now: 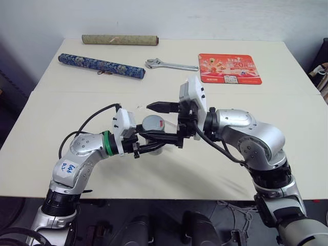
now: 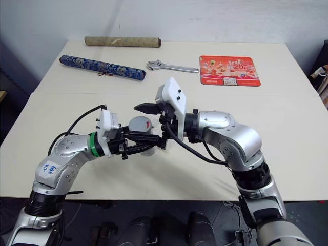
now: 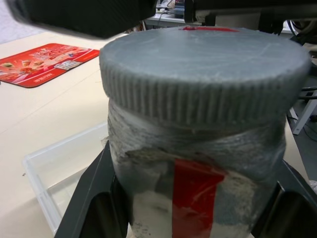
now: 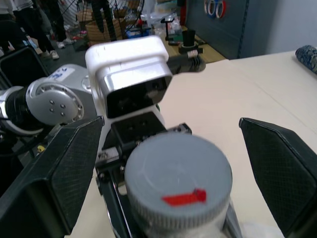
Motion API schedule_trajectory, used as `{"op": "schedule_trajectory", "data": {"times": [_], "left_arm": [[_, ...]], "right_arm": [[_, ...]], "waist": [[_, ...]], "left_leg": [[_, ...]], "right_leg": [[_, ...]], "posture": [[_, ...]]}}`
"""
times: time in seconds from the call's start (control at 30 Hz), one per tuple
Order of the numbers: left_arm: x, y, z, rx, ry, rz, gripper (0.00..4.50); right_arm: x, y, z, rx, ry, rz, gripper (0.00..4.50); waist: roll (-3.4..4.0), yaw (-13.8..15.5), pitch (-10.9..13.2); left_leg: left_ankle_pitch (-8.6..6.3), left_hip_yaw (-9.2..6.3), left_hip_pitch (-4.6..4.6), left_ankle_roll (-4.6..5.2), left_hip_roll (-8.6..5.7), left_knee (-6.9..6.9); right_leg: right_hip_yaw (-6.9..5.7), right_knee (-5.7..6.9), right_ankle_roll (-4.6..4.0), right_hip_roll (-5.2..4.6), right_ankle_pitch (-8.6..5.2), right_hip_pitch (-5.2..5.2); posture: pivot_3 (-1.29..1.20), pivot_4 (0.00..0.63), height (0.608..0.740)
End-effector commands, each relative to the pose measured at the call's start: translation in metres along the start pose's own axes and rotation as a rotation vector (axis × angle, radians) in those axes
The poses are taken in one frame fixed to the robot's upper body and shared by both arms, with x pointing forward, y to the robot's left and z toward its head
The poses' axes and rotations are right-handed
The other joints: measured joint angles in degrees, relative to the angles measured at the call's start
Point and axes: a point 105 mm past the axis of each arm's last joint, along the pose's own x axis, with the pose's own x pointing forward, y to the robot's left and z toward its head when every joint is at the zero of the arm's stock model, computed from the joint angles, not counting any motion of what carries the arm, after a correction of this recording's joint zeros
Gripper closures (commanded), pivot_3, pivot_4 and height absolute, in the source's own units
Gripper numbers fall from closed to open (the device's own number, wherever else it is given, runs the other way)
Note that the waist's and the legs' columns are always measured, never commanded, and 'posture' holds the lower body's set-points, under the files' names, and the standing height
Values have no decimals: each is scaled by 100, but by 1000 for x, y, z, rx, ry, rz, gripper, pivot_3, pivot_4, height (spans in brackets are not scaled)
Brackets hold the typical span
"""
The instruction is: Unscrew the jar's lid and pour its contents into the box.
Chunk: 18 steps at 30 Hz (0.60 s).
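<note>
I have the jar (image 3: 198,178) clamped by its labelled body in my left gripper (image 1: 154,141), held up off the surface (image 1: 169,179) in front of me, with the box (image 3: 59,173) lying on the surface just behind and below it. The lid (image 4: 178,171) is on, grey, with a red strip on top. My right gripper (image 4: 173,168) comes in from the side with its fingers (image 4: 282,168) spread wide, one on each side of the lid and touching nothing.

The step in hand, as I judge it, is seizing the lid. To do it well I want both pads square on the ribbed rim, level with it and not down on the jar's shoulder, with the lid centred between them before I close. Then I turn about the jar's own axis while the left grip holds firm, so the jar does not spin along or tilt.
</note>
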Motion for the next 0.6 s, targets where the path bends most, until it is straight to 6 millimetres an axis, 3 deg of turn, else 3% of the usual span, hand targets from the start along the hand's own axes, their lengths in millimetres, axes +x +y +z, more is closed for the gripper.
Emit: {"op": "schedule_trajectory", "data": {"times": [0.03,0.2,0.3,0.43,0.6], "left_arm": [[1,-4,14,55,-40,-15,2156],[2,-5,14,57,-44,-20,2156],[2,-5,14,56,-43,-23,2156],[3,-6,14,56,-43,-27,2156],[3,-6,16,79,-54,-57,2156]], "right_arm": [[-1,5,5,-52,-23,10,0],[-3,4,0,-54,-26,5,0],[-2,4,1,-58,-48,4,546],[-3,4,-1,-66,-55,7,1901],[-5,9,0,-88,-56,73,1961]], "waist": [[0,0,0],[0,0,0],[0,1,0],[0,0,0],[0,1,0]], "left_leg": [[0,0,0,0,0,0],[1,1,0,-1,1,0],[1,1,0,-2,1,0],[2,1,0,-2,0,1],[2,1,0,-2,0,1]], "right_leg": [[0,0,0,0,0,0],[1,1,0,0,0,-1],[1,1,0,0,0,-1],[1,2,0,1,0,-1],[1,2,0,1,0,-1]], "posture": [[0,150,740],[0,150,740],[0,150,740],[0,150,740],[0,150,740]]}}
